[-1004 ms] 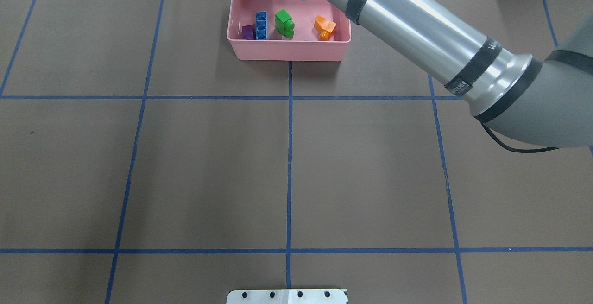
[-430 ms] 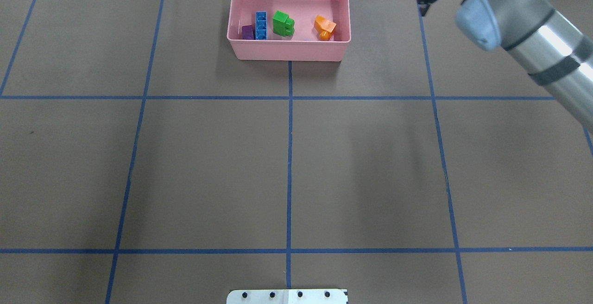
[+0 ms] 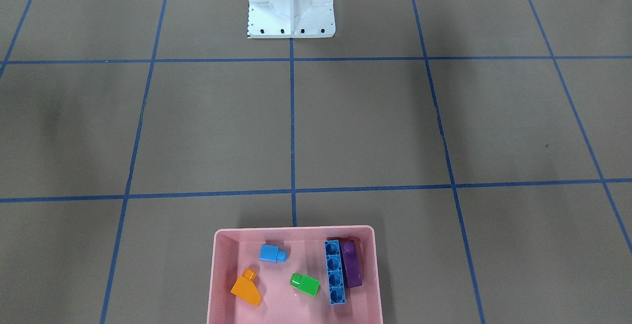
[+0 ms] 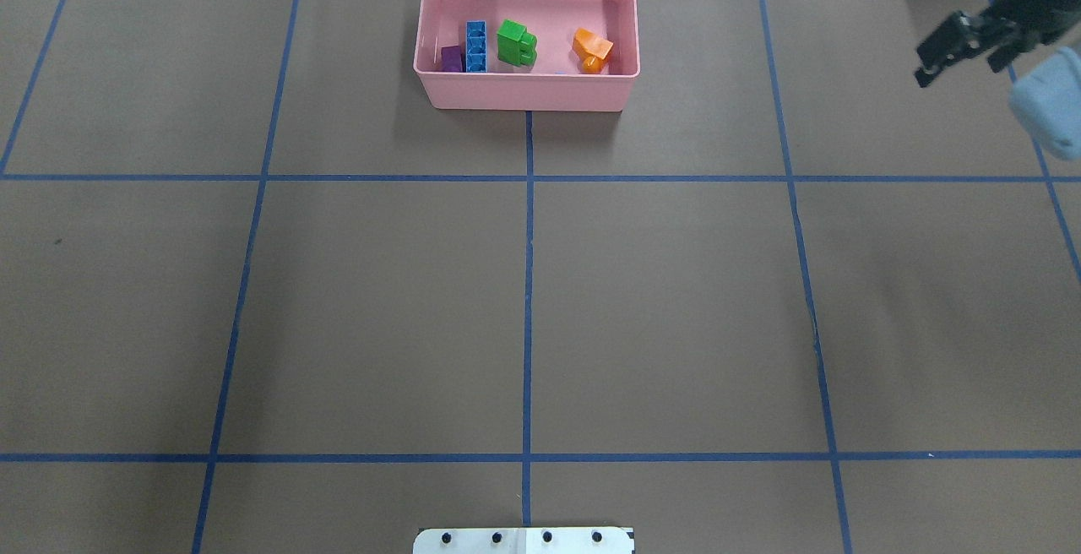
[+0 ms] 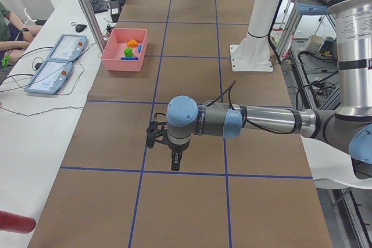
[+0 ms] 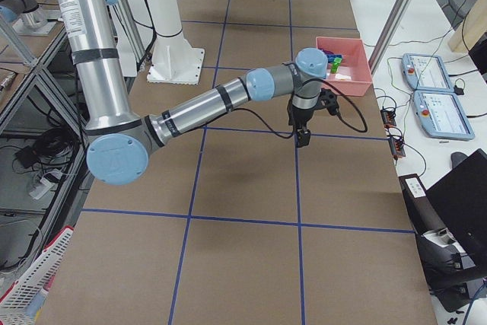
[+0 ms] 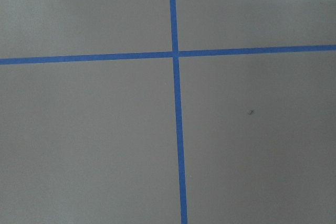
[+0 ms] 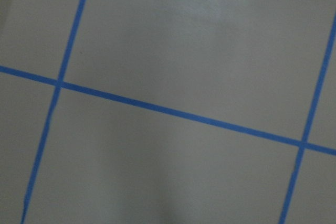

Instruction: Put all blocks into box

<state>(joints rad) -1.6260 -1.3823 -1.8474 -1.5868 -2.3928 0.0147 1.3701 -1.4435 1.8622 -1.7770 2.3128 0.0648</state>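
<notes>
The pink box [image 3: 296, 230] stands at the table's far edge, also in the overhead view [image 4: 524, 94]. In it lie the orange sloped block [image 3: 246, 289], small blue cube [image 3: 272, 253], green block [image 3: 305, 284], long blue block [image 3: 335, 272] and purple block [image 3: 351, 263] beside it. My right gripper [image 4: 963, 60] hangs empty over the table well right of the box, fingers apart. My left gripper [image 5: 174, 164] hovers above bare table far from the box; I cannot tell if it is open or shut. Both wrist views show only paper and tape.
The white robot base [image 3: 291, 5] stands at the near edge of the table. Blue tape lines grid the brown cover. Two control pendants [image 5: 58, 62] and cables lie on the side bench beyond the box. A person sits at the bench.
My right arm has swung away from above the box to the right and back, clearing it. The blocks in the box have not moved.
</notes>
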